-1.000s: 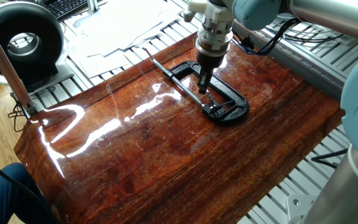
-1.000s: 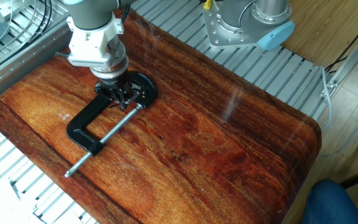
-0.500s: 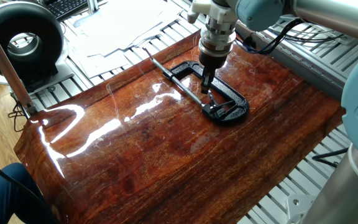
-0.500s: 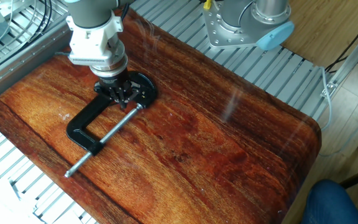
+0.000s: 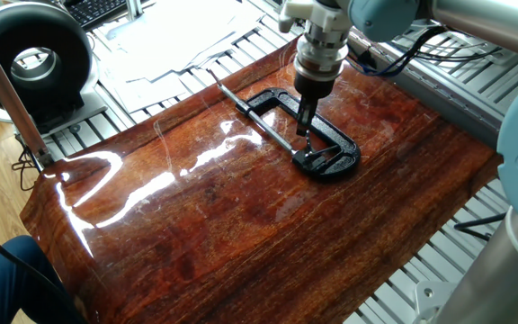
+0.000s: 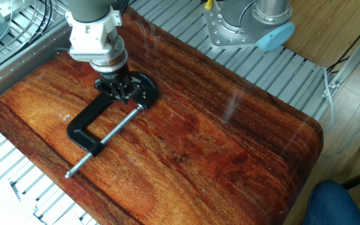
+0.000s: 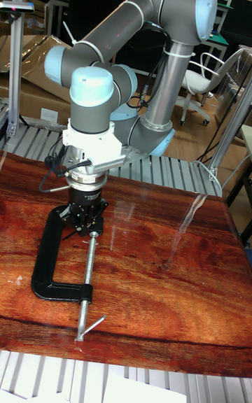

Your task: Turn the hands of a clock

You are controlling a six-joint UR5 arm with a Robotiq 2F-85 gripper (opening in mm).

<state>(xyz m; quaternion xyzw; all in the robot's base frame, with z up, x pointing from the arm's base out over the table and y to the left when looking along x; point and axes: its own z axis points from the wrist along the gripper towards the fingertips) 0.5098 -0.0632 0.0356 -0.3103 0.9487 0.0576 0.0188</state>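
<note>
Black C-clamp (image 5: 317, 144) flat on glossy reddish wooden tabletop (image 5: 241, 234), screw rod (image 6: 105, 140) running out across the wood, thin crossbar through its far end. Gripper (image 5: 303, 126) pointed straight down into the clamp's mouth, at the rounded end of the frame. Fingertips close together in the near-side fixed view, dark and narrow just above the clamp; whether pinched on anything, cannot tell. Whether there is any clock, cannot tell; only a dark clutter of fingers and frame visible in the clamp's jaw (image 7: 85, 224), so clock hands, if any, not readable. Grey-and-pale-blue UR5 arm (image 7: 140, 32) arching over from its base on the ribbed aluminium table (image 6: 274, 75) behind the wooden top. White wrist flange (image 6: 92, 40) directly above the gripper. Off the wood: black round fan-like unit (image 5: 30, 58) at one corner, loose white papers (image 5: 174, 36) beside it, keyboard (image 5: 106, 9) at the frame's edge. Blue-clad knee (image 6: 342, 203) at the lower corner.
</note>
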